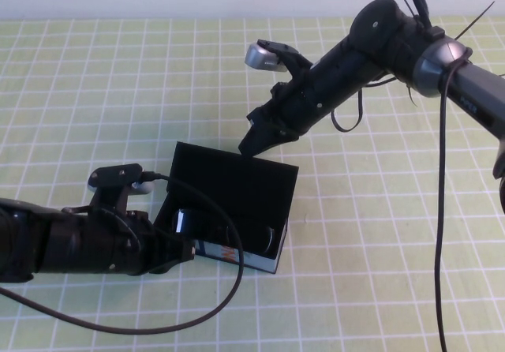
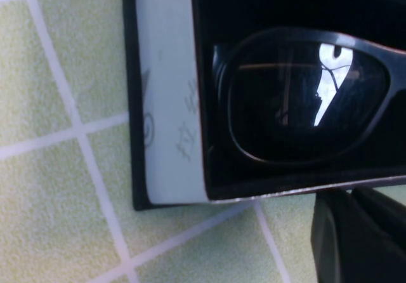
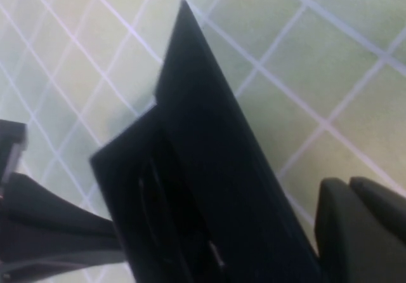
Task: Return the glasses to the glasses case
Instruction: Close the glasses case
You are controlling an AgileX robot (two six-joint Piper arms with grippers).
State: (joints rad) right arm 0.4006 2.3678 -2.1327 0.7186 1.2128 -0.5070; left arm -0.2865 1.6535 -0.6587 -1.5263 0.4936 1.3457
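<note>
the right gripper [image 1: 251, 143], fingers closed, touches the raised flap of the matte black box-shaped glasses case [image 1: 229, 202] at centre frame; the black plastic-framed glasses [image 2: 304, 96] lie inside. the left gripper [image 1: 185, 251], grip state unclear, sits at its lower-left corner. pushing the flap could slide the case.

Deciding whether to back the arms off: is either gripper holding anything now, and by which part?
Cannot tell for sure. Right gripper sits at the raised lid edge of the glasses case; left gripper is at its front corner. The glasses lie inside, unheld.
</note>
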